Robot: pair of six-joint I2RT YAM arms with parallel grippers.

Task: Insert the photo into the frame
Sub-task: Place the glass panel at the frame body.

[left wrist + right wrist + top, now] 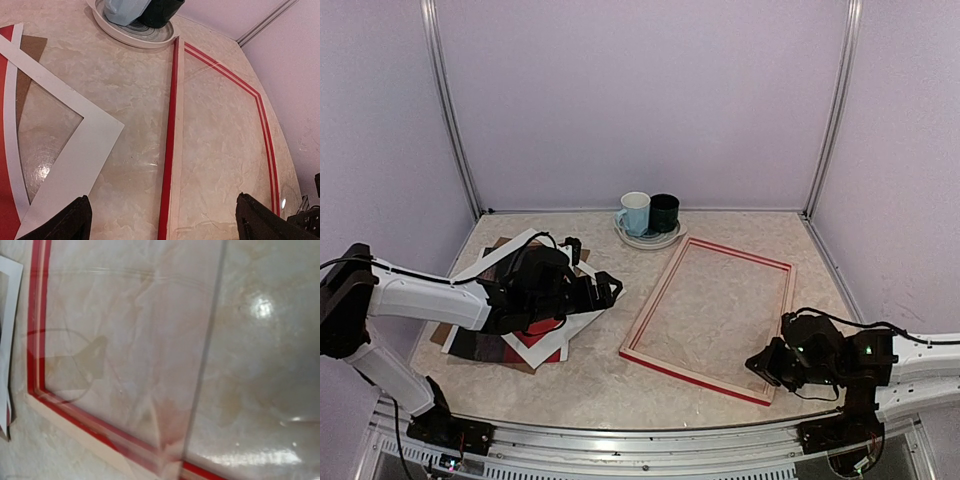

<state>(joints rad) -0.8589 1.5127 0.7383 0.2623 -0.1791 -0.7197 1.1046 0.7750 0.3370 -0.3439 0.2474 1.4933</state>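
Note:
The frame [710,318] lies flat at the centre right of the table, red with pale wood edges. Its left rail [170,150] runs up the middle of the left wrist view. The photo [533,336] lies in a stack at the left, showing red and dark parts under a white mat [582,318]. My left gripper [607,290] hovers open over the stack's right edge, its fingertips [75,220] wide apart with nothing between them. My right gripper [761,364] sits shut by the frame's near right corner. Its fingers do not show in the right wrist view, which looks across the frame's near rail [95,427].
A pale blue cup [635,212] and a dark cup [664,211] stand on a plate [648,240] at the back centre. A brown backing board [31,47] lies under the mat [75,150]. Purple walls enclose the table. A thin, clear straight edge [205,355] crosses the right wrist view.

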